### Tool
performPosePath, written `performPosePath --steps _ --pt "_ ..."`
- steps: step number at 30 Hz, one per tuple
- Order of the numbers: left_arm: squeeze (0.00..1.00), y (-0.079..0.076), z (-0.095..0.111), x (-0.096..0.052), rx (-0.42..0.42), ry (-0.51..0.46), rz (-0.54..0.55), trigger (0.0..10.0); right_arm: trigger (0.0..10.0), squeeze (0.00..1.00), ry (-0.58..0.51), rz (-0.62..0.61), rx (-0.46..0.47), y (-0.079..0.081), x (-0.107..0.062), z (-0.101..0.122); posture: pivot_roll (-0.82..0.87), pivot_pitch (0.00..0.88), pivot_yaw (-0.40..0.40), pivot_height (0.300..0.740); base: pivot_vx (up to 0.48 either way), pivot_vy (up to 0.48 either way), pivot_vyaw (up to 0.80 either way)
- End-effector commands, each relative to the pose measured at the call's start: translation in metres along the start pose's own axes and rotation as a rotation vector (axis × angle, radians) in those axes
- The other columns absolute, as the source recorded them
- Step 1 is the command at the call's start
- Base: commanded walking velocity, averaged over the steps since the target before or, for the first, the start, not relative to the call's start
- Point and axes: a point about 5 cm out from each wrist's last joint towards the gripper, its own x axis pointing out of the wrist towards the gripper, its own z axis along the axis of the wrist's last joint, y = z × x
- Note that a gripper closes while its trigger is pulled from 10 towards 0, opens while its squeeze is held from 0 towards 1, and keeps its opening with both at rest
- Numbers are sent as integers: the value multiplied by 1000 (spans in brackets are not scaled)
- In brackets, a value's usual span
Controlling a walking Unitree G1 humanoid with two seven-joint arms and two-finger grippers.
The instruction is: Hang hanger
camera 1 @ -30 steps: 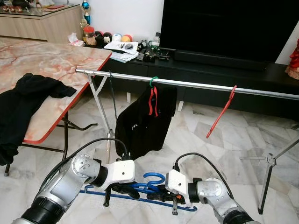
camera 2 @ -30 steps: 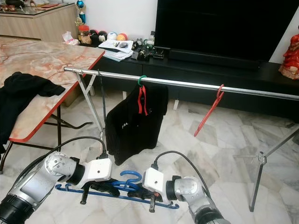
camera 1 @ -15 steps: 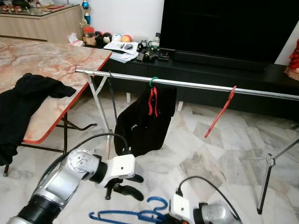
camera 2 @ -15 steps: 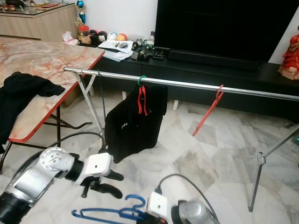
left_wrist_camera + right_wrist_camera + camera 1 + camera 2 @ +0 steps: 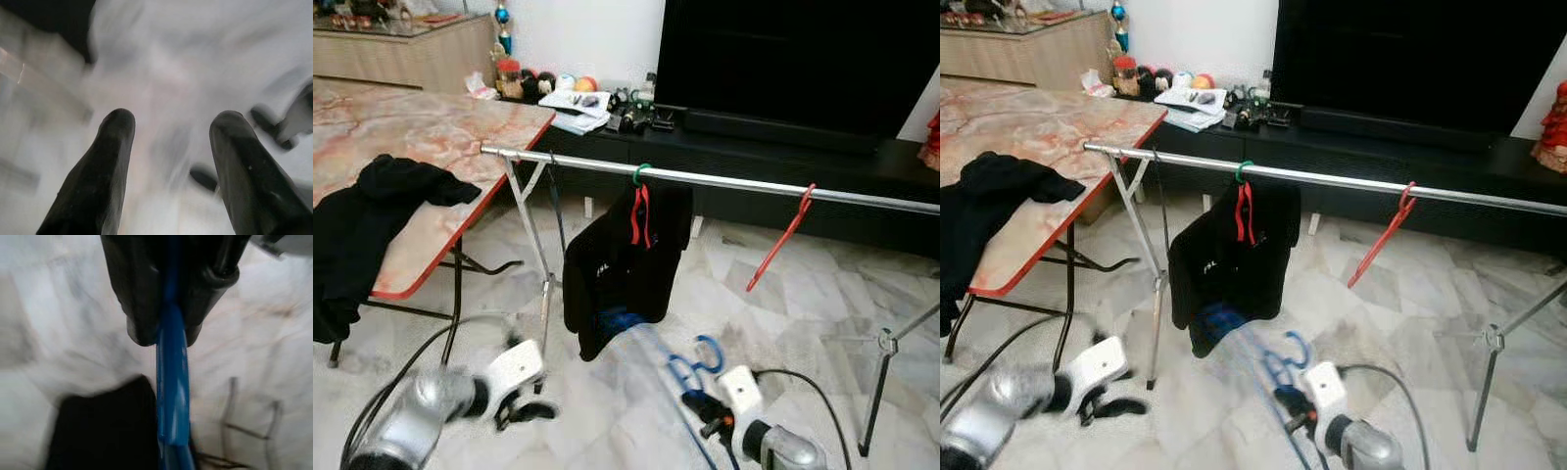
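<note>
A blue hanger (image 5: pixel 690 364), motion-blurred, is tilted up off the floor with its hook toward the rail. My right gripper (image 5: pixel 164 328) is shut on its bar, low in front of the rack (image 5: pixel 705 416). The silver rail (image 5: pixel 734 182) runs across the room. A black garment (image 5: pixel 626 264) hangs from it on a green-hooked hanger (image 5: pixel 640 173). An empty red hanger (image 5: pixel 781 238) hangs further right. My left gripper (image 5: pixel 171 122) is open with nothing between its fingers, low near the floor to the left (image 5: pixel 527 411).
A marble-topped table (image 5: pixel 431 127) stands at the left with black clothing (image 5: pixel 372 211) draped over its edge. The rack's legs (image 5: pixel 544 284) and a right stand (image 5: pixel 883 343) rest on the tiled floor. A TV console (image 5: pixel 783 147) lies behind the rail.
The right gripper has swung the blue hanger upward and to the right, toward the rail. The left gripper, which let go of it earlier, has dropped lower and leftward.
</note>
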Motion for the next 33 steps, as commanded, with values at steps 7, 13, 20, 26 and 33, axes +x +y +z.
performPosePath --steps 7,13,20,26,33 --pt "0 -55 -96 7 -452 226 300 10000 10000 0 -49 -328 190 -8 5 4 71 0 -44 740 0 0 0" --pt "0 -104 -128 6 -643 329 308 10000 10000 0 -92 -250 166 13 17 12 57 0 -50 740 0 0 0" --pt "0 -118 -130 11 -712 350 327 10000 10000 0 -82 -286 174 15 18 9 51 0 -60 740 106 0 0" --pt "0 -108 -124 14 -696 328 322 10000 10000 0 -92 -348 194 9 14 8 55 0 -61 740 312 0 0" --pt "0 -99 -127 10 -694 342 333 10000 10000 0 -98 -322 179 16 18 9 64 0 -57 740 374 0 0"
